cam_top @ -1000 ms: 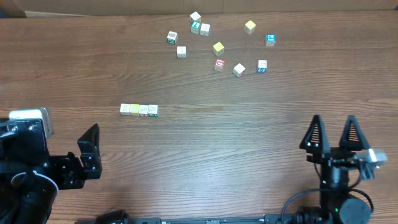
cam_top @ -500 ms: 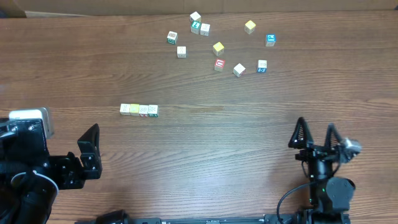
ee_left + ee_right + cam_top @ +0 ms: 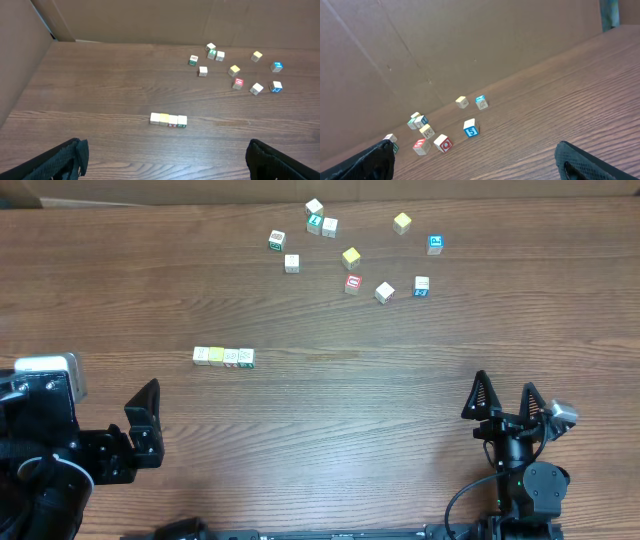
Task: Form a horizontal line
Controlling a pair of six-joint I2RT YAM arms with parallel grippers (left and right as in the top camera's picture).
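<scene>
Horizontal line sat left of centre on the wooden table, on its near half, well apart from both arms. Left gripper was parked at the near-left edge, jaws spread wide, empty, unmoved over the last second. Right gripper was also wide and empty. It had shifted a little left and twisted compared with a second ago, then settled by the near-right edge.

Loose cubes stayed scattered at the far side, red-marked cube and blue-marked cube among them.

The line was four cubes touching side to side: plain pale cube at the left end, yellow-faced cube next, then a red-marked cube, and a green-marked cube at the right. No cube had moved.

Judged: line finished, right arm only backing off to rest.
</scene>
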